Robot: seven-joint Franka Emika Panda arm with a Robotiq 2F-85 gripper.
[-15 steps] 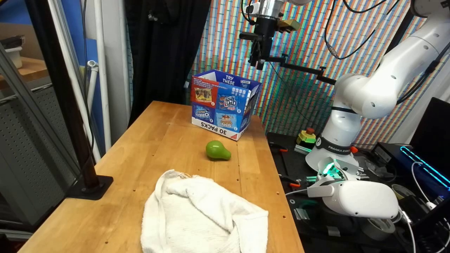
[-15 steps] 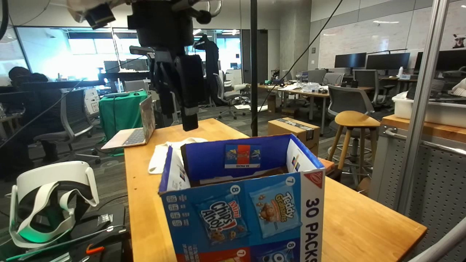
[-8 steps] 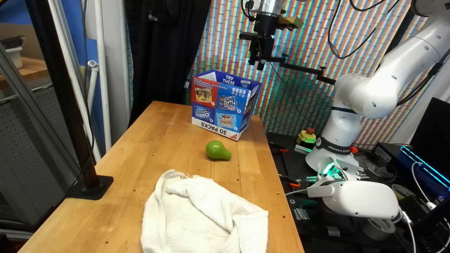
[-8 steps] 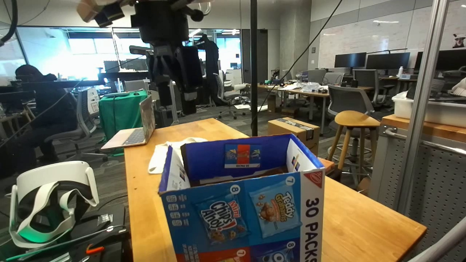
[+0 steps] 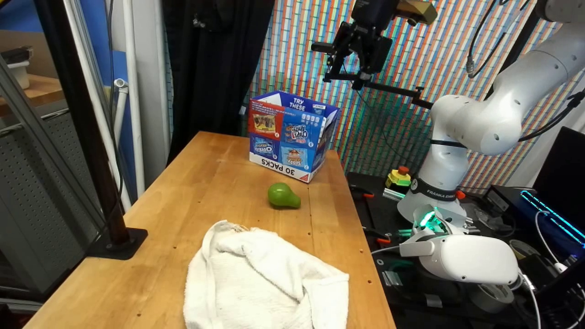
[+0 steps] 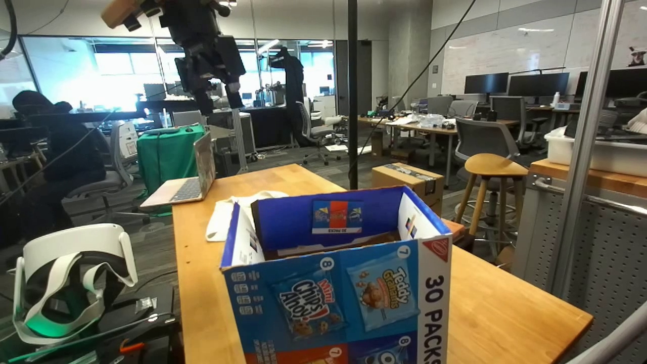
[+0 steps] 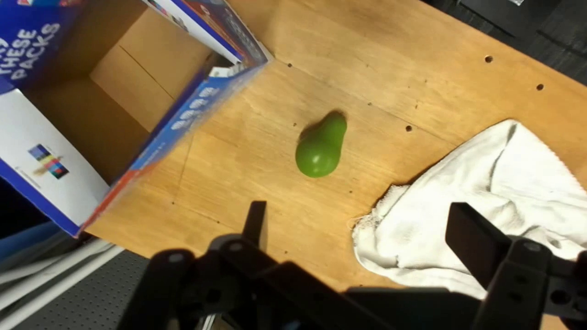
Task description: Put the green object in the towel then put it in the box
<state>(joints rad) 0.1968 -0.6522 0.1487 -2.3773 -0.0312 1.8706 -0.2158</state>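
Observation:
A green pear-shaped object (image 5: pixel 282 195) lies on the wooden table between the box and the towel. It also shows in the wrist view (image 7: pixel 321 146); the box hides it in an exterior view. The white towel (image 5: pixel 265 283) lies crumpled and partly folded, seen also in an exterior view (image 6: pixel 221 220) and the wrist view (image 7: pixel 435 238). The blue snack box (image 5: pixel 288 137) stands open at the top, with its walls also in an exterior view (image 6: pixel 333 293) and the wrist view (image 7: pixel 55 160). My gripper (image 7: pixel 357 213) is open and empty, high above the table; both exterior views show it (image 5: pixel 345 80) (image 6: pixel 220 102).
A black pole (image 5: pixel 87 123) stands on a base (image 5: pixel 116 244) at the table edge. A laptop (image 6: pixel 202 172) sits at the table's end. A white headset (image 5: pixel 470 258) lies beside the table. A cardboard box (image 6: pixel 407 182) stands past the table.
My gripper has tilted and moved toward the robot base, and sits farther left and higher in an exterior view. The green object, towel and box have not moved.

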